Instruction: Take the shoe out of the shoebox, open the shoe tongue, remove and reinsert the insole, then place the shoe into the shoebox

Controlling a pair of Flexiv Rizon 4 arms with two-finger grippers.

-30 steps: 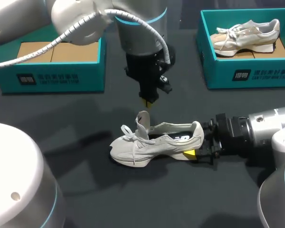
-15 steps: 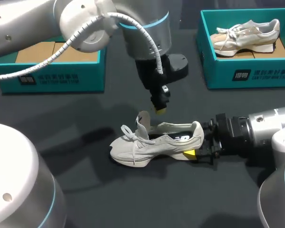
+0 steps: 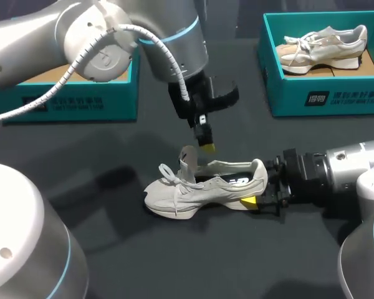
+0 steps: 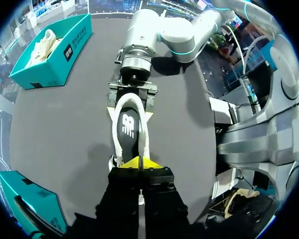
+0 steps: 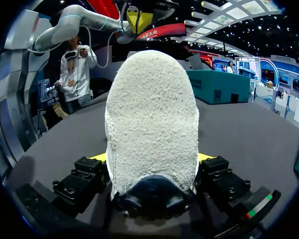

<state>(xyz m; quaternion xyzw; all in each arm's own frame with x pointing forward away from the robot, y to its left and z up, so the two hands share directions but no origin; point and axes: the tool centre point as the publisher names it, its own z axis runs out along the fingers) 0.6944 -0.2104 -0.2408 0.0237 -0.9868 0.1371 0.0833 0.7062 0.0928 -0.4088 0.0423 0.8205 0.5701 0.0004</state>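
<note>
The grey shoe is lying on its sole near the middle of the dark tabletop, its toe pointing toward 9 o'clock and its heel toward 3 o'clock. Its tongue is standing pulled up, and the dark insole is showing inside the open mouth, lying flat in the shoe. The right hand, coming in from 3 o'clock, is clamping the heel from two sides. In the right wrist view, a yellow tip is pressing against each flank of the fuzzy heel. The left hand, reaching in from 10 o'clock, is hovering just above the shoe, at 12 o'clock from its mouth. It is hanging just beside the raised tongue and apart from it. Its two yellow fingers are pressed together with nothing between them. The left wrist view is looking down past them along the insole toward the right hand at the heel. A teal shoebox is sitting at 10 o'clock from the shoe, with its brown cardboard floor showing. A second teal shoebox is sitting at 2 o'clock, well apart from the shoe, and is holding another pale shoe inside it
</note>
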